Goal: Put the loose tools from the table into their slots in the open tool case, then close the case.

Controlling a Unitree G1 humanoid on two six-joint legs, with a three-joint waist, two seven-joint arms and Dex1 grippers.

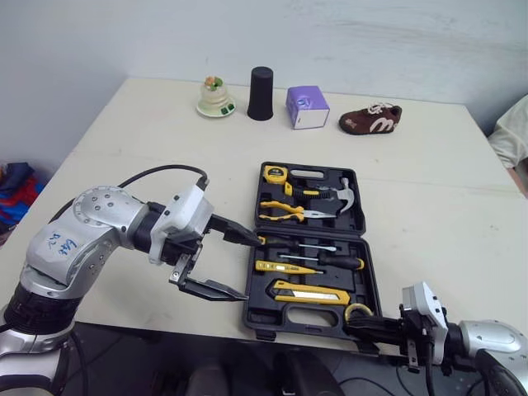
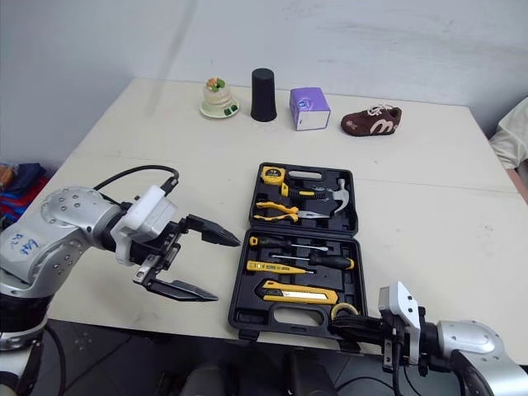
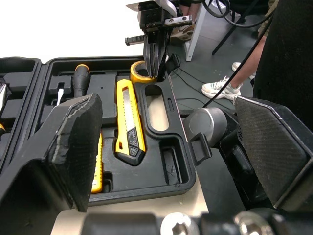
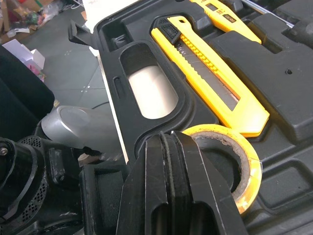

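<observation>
The black tool case (image 1: 250,309) lies open at the table's front edge, lid half away from me. Its slots hold a tape measure (image 1: 273,173), hammer (image 1: 342,194), pliers (image 1: 289,212), screwdrivers (image 1: 330,260) and a yellow utility knife (image 1: 309,292). A yellow tape roll (image 4: 244,161) sits in the round slot at the case's front right corner. My right gripper (image 4: 168,142) is shut empty at the roll's near rim. My left gripper (image 1: 252,267) hangs open just left of the case, level with the screwdrivers, nothing between its fingers (image 3: 78,147).
Along the table's back stand a small figurine on a plate (image 1: 215,96), a black cup (image 1: 261,93), a purple box (image 1: 307,107) and a brown shoe (image 1: 371,120). A person's sleeve (image 1: 513,136) shows at the right edge. The case's front slightly overhangs the table edge.
</observation>
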